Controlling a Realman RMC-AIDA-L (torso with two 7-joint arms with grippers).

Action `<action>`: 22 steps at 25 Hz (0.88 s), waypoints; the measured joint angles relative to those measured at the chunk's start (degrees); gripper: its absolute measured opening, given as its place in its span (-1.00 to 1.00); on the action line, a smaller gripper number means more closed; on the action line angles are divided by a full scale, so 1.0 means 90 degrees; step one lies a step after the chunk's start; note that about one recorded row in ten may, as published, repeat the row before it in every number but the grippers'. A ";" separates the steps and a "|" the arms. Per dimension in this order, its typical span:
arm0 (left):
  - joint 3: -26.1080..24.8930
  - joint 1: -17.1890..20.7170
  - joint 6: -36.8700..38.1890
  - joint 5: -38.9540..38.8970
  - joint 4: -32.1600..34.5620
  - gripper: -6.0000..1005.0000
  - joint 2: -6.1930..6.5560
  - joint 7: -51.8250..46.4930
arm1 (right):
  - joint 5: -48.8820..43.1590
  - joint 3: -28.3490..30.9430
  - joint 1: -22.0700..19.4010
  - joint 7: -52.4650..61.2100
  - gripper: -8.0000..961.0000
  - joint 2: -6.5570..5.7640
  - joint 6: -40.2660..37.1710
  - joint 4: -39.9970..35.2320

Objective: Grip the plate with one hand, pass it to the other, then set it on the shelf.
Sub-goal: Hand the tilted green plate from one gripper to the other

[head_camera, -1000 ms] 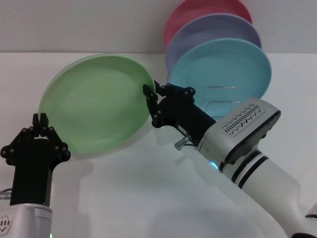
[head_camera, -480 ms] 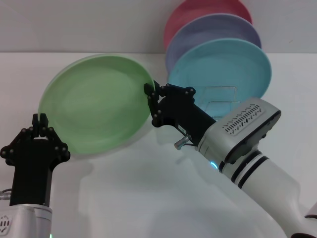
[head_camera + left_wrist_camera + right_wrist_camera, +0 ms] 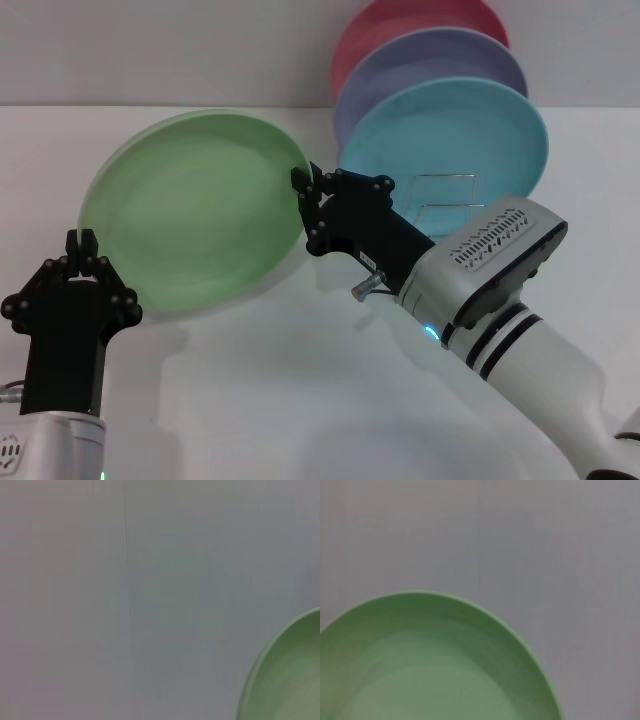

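Note:
The light green plate [image 3: 195, 215] is held tilted above the white table, its face toward me. My right gripper [image 3: 303, 188] is shut on its right rim, with the arm reaching in from the lower right. The plate fills the lower part of the right wrist view [image 3: 430, 665]. My left gripper [image 3: 82, 242] points up at the plate's lower left rim; I cannot tell whether it touches. Only a piece of the rim shows in the left wrist view [image 3: 285, 675]. The silver wire shelf [image 3: 447, 198] stands behind the right gripper.
A turquoise plate [image 3: 450, 135], a lavender plate [image 3: 440, 60] and a pink plate [image 3: 410, 20] stand upright in the shelf at the back right. The white table [image 3: 300, 400] spreads out below the arms.

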 joint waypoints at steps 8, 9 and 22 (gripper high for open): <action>0.0000 -0.0002 -0.0004 0.0001 -0.0009 -0.89 0.0000 -0.0035 | 0.0000 -0.0001 -0.0006 0.0005 -0.89 0.0001 0.0000 -0.0019; 0.0000 -0.0002 -0.0007 0.0001 -0.0009 -0.89 0.0000 -0.0039 | 0.0000 -0.0001 -0.0009 0.0005 -0.89 0.0001 0.0000 -0.0019; 0.0000 -0.0020 -0.0095 0.0055 -0.0025 -0.89 0.0028 -0.0108 | 0.0041 0.0013 -0.0057 0.0008 -0.92 0.0011 0.0000 -0.0030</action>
